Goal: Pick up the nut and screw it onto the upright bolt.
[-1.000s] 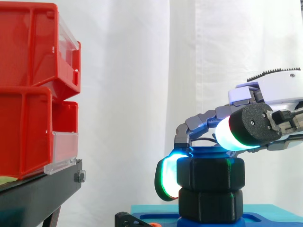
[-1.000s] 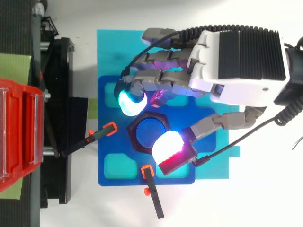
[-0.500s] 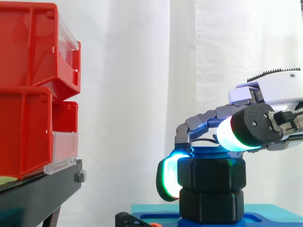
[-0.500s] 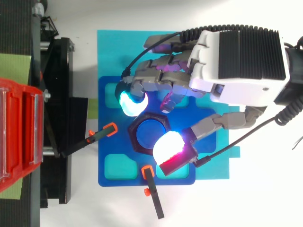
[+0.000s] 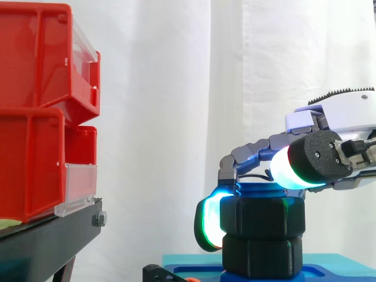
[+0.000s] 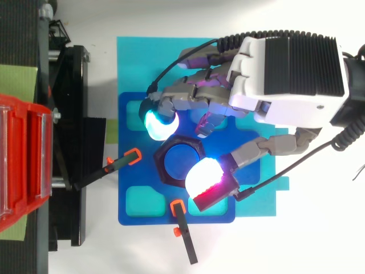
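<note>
Side view: the white curtain (image 5: 164, 117) is hanging behind everything, and the red bins (image 5: 35, 117) are sitting stacked on the black stand (image 5: 47, 241) at the left. On the white worktop (image 6: 319, 240) a cyan mat (image 6: 142, 54) is lying under a blue plate (image 6: 154, 216). My hand (image 6: 285, 68) is reaching in from the right above the plate. My fingers (image 6: 158, 123) are curling down around the black nut (image 5: 262, 215), with one cyan-green pad pressing its far side face. My thumb pad (image 6: 204, 178) is sitting over the opposite edge. The nut is resting on the upright blue bolt (image 6: 180, 163), just above a black hex base (image 5: 262, 257), and the bolt's top is poking out. Two orange-tipped clamps (image 6: 120, 164) are lying at the plate's edges.
</note>
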`<action>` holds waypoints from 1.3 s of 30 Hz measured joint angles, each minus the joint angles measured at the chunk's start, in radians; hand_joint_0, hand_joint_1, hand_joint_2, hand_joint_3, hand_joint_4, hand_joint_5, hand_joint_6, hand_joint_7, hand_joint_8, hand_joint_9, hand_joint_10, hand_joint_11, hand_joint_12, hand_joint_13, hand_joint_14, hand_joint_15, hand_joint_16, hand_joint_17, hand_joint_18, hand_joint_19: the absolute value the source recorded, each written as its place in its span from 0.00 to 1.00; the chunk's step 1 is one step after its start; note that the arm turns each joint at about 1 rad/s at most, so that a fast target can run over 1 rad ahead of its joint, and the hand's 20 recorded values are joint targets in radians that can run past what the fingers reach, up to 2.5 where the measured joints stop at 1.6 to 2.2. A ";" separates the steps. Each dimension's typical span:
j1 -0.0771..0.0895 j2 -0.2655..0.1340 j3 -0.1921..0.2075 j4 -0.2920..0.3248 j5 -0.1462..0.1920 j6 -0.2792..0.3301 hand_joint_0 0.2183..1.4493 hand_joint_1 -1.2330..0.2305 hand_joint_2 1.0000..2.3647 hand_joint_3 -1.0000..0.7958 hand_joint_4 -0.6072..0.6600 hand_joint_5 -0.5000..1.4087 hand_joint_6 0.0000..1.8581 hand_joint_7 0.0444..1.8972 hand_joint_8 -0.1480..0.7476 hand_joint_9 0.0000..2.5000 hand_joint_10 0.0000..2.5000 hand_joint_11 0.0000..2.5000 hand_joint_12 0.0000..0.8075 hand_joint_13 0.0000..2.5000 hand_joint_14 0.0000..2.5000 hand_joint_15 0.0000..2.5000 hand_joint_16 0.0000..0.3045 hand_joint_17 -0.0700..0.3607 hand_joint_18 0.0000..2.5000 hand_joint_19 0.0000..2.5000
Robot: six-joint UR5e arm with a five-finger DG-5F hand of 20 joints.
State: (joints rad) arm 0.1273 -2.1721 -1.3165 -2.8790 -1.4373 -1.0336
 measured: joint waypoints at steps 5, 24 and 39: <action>-0.002 0.000 -0.001 0.000 -0.001 0.000 0.24 0.53 0.00 0.28 0.51 0.31 0.27 0.75 0.40 0.56 0.00 0.00 0.27 0.29 0.00 0.00 0.10 0.31 0.18 0.04; -0.014 0.000 -0.002 -0.001 -0.019 0.005 0.17 0.64 0.00 0.28 0.68 0.24 0.27 0.48 0.43 0.45 0.00 0.00 0.38 0.20 0.00 0.00 0.15 0.41 0.08 0.01; -0.024 0.004 0.005 0.000 -0.035 0.005 0.06 0.63 0.00 0.28 0.62 0.16 0.27 0.32 0.47 0.26 0.00 0.00 0.50 0.09 0.00 0.00 0.21 0.50 0.00 0.00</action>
State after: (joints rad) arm 0.1036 -2.1679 -1.3117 -2.8794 -1.4723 -1.0286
